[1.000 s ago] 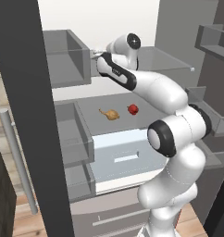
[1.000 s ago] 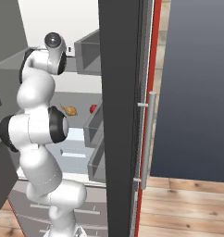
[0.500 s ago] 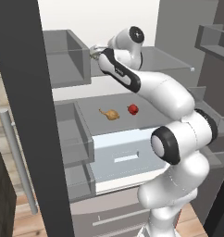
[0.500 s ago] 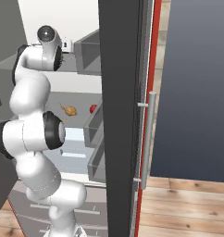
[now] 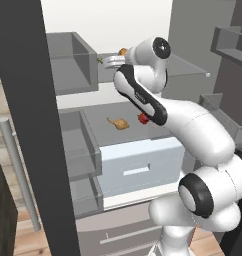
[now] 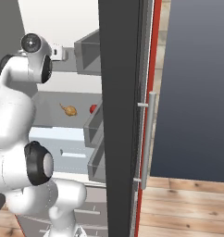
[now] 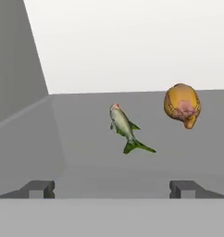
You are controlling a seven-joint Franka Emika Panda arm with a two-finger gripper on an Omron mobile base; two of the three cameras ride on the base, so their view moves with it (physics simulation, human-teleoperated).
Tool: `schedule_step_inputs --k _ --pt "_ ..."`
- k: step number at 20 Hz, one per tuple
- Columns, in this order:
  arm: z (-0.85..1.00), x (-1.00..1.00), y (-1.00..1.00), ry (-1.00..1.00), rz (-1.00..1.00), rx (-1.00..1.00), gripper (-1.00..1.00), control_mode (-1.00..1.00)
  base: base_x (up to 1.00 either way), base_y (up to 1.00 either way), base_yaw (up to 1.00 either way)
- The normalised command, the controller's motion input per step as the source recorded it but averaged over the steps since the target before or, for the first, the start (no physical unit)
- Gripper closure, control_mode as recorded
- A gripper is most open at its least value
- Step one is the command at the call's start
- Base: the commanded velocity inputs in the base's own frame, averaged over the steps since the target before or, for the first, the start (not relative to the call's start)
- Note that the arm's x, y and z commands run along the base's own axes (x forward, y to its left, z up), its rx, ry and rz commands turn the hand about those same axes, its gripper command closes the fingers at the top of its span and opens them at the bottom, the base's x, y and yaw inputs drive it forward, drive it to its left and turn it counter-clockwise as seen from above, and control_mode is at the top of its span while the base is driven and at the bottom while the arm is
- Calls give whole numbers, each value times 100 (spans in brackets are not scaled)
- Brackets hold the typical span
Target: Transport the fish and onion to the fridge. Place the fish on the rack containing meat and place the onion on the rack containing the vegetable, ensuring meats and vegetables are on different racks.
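The fish (image 7: 125,127) lies flat on the upper grey rack (image 7: 81,157) of the fridge (image 5: 28,125), free of my fingers. Just to its right on the same rack sits the orange-brown meat (image 7: 182,104). My gripper (image 7: 111,189) is open a short way in front of the fish, with nothing between its fingertips (image 7: 40,188). From the left base view, the gripper (image 5: 105,60) reaches in at the upper rack's height. On the lower rack (image 5: 98,112) the onion (image 5: 119,123) rests beside the red vegetable (image 5: 142,118), which my arm partly covers. Both also show from the right: onion (image 6: 69,110), vegetable (image 6: 92,109).
Grey side bins (image 5: 73,62) line the left wall of the fridge. A white drawer (image 5: 138,162) sits under the lower rack. The open dark door (image 6: 121,115) with its bar handle (image 6: 146,139) stands close on the right.
The jaws have spread a little wider. My wrist and forearm have swung down and to the right. The fish now lies loose on the upper rack.
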Motion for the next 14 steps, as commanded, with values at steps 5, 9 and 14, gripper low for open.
schedule_step_inputs --k 5,9,14 --pt "-3 -100 -11 -1 0 0 -100 -100 0 0 0" --pt "0 -100 -4 7 0 0 -100 -100 0 0 0" --pt "0 -100 -21 11 -1 0 -100 -100 0 0 0"
